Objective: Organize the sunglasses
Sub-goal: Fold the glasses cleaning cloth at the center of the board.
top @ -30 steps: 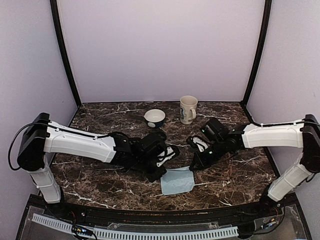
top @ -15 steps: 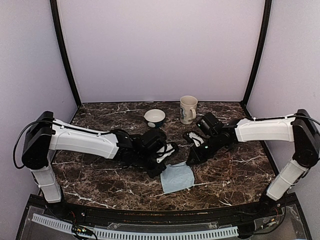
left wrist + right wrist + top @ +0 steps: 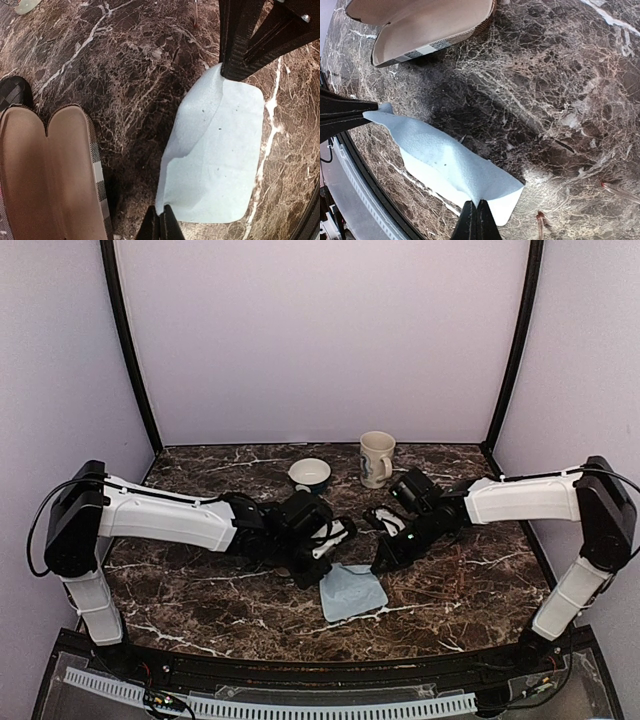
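Note:
A light blue cloth (image 3: pixel 352 592) lies at the table's front middle, its far edge lifted. My left gripper (image 3: pixel 161 220) is shut on the cloth's (image 3: pixel 215 150) left far corner. My right gripper (image 3: pixel 476 215) is shut on the cloth's (image 3: pixel 445 160) right far corner. In the top view the left gripper (image 3: pixel 319 575) and right gripper (image 3: pixel 379 564) stand at the cloth's two far corners. The sunglasses' lenses are out of view. Thin red-tipped wire ends (image 3: pixel 540 218) lie on the marble by my right gripper; I cannot tell if they are the sunglasses' arms.
An open case with tan lining and a checkered rim (image 3: pixel 50 170) lies left of the cloth and also shows in the right wrist view (image 3: pixel 420 20). A bowl (image 3: pixel 309 476) and a mug (image 3: pixel 376 458) stand at the back. Walls enclose three sides.
Both grippers have moved toward the back of the table and closer together, holding the cloth. The cloth's far edge has stayed lifted and the cloth has shifted slightly back.

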Tool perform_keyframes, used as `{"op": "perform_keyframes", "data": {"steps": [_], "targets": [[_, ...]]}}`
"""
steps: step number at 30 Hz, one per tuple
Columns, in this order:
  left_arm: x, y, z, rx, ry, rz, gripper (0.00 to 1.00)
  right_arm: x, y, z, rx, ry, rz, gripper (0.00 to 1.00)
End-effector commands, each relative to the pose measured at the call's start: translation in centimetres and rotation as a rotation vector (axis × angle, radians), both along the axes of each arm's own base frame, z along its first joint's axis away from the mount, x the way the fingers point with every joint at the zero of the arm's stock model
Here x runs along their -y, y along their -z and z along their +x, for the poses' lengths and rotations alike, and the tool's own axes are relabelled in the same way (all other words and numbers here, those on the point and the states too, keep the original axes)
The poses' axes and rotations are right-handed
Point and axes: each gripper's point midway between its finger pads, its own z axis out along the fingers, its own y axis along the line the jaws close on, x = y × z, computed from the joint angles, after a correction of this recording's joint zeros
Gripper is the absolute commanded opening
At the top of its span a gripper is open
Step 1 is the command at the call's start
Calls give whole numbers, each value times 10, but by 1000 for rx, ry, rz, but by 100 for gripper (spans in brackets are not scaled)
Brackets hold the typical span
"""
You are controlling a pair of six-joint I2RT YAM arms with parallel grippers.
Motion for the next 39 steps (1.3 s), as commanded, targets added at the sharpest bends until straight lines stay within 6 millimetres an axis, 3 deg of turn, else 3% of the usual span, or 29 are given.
{"op": "perform_keyframes", "data": {"steps": [1,11,34,39], "targets": [[1,-10,-1,-2,20,-14,0,-1,0,7,11,3,5,0],[6,2,-24,-86,106,-48,0,4,2,10,5,12,7,0],[14,28,-71,-167,199,-3,0,24,25,-21,-74,15,-19,0],[14,36,-76,-171,204,20,0,25,17,-25,-68,9,5,0]]}}
